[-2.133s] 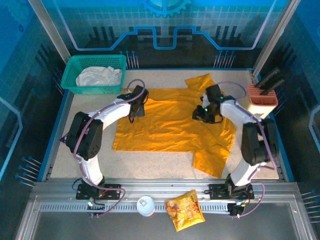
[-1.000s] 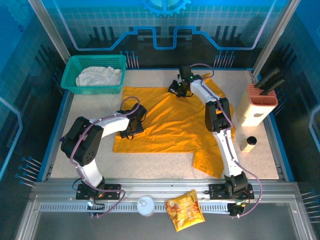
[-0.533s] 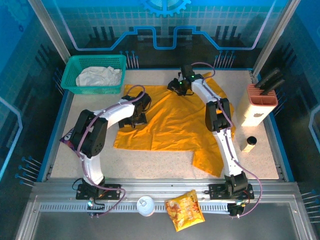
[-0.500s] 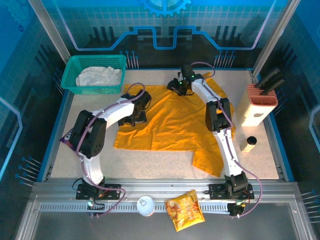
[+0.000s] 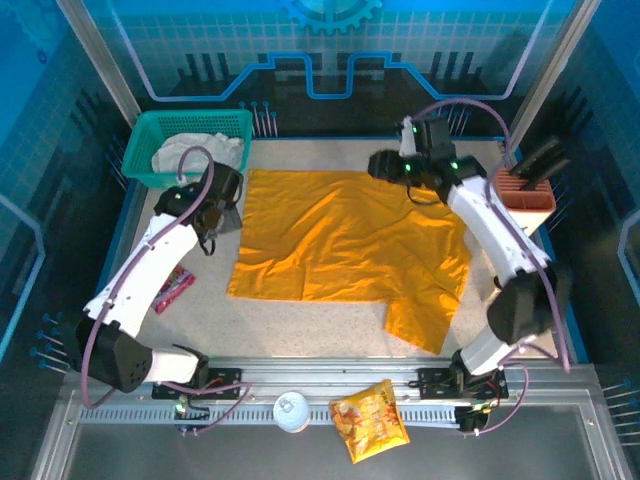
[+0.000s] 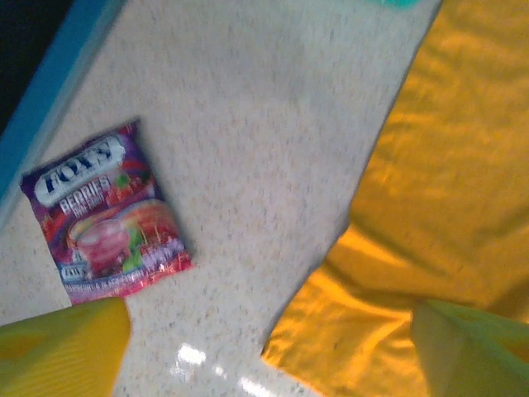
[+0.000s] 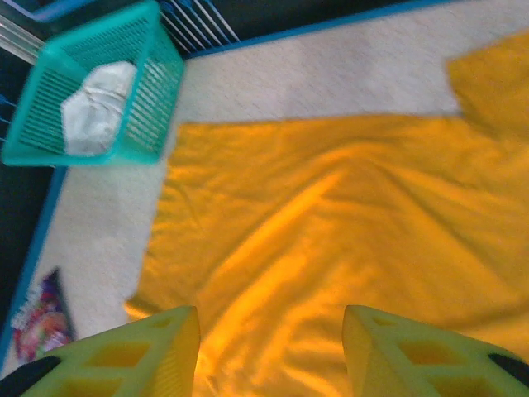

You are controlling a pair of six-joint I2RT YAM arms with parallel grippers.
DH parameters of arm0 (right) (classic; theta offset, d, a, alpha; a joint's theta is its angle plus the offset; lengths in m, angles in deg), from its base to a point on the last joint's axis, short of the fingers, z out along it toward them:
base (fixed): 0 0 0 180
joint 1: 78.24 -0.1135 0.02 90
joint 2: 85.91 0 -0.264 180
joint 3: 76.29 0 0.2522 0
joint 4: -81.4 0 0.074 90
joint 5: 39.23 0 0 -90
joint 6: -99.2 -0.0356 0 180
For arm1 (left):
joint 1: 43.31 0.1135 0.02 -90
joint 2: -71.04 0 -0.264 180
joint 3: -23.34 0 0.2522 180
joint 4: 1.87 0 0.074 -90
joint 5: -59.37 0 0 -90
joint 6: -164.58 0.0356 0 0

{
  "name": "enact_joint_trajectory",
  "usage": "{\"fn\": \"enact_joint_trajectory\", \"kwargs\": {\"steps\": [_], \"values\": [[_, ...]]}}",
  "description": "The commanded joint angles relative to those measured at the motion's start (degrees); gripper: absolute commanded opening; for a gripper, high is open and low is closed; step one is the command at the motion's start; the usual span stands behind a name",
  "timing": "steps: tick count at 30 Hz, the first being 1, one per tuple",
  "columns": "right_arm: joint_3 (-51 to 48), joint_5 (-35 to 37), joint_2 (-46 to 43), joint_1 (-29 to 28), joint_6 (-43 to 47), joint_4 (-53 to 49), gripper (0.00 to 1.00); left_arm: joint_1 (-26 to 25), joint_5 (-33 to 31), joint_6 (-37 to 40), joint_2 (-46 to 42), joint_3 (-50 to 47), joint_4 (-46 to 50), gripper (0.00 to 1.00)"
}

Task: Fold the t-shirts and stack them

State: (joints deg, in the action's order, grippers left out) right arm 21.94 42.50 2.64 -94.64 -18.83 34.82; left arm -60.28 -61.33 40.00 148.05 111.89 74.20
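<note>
**Both claws released above the counter, mustard shirt spread between them**

- Far left corner: teal basket (image 5: 150, 172) holds the off-white t-shirt (image 5: 200, 152), bunched up, well apart from the right claw.
- Left edge of counter (image 5: 300, 318): a purple candy packet (image 6: 103, 211) lies flat on bare surface, apart from the cloth.
- Left claw (image 6: 269, 351): fingers spread wide with nothing between them. It hangs just in front of the basket, over bare counter beside the left edge of the mustard t-shirt (image 5: 345, 240). In the left wrist view, the shirt's near-left corner sits toward the right finger.
- Centre: the mustard t-shirt lies open and mostly flat, one sleeve trailing toward the near right.
- Right claw (image 7: 273, 347): fingers apart and empty, raised over the shirt's far edge. The cloth stretches out below and ahead of it.
</note>
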Motion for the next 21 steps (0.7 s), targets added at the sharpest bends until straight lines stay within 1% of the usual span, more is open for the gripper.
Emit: {"fn": "enact_joint_trajectory", "kwargs": {"steps": [1, 6, 9, 12, 15, 19, 21], "values": [[-12.35, 5.63, -4.88, 1.52, 2.98, -5.8, 0.5, 0.28, 6.33, 0.36, -0.99, -5.99, 0.54, 0.84], [-26.61, 8.24, -17.54, 4.22, 4.28, -12.73, 0.5, 0.36, 9.73, -0.64, -2.31, -12.93, -3.08, 0.83], [-32.21, 8.46, -21.56, 7.0, 4.77, -13.94, 0.5, 0.4, 12.05, -0.66, -1.43, -14.82, -6.47, 0.82], [-33.54, 6.65, -21.17, 10.29, 5.11, -13.2, 0.51, 0.38, 14.2, -0.03, 2.54, -13.7, -9.55, 0.83], [-31.78, 6.54, -18.07, 10.43, 5.31, -13.88, 0.56, 0.36, 15.59, 0.49, 7.55, -11.92, -11.27, 0.83], [-31.57, 10.47, -14.83, 9.57, 5.44, -16.58, 0.57, 0.36, 16.49, 0.01, 9.86, -14.1, -14.29, 0.84], [-33.24, 12.13, -14.28, 9.37, 5.12, -16.84, 0.56, 0.36, 16.95, -0.3, 11.08, -15.85, -15.67, 0.81]]}}
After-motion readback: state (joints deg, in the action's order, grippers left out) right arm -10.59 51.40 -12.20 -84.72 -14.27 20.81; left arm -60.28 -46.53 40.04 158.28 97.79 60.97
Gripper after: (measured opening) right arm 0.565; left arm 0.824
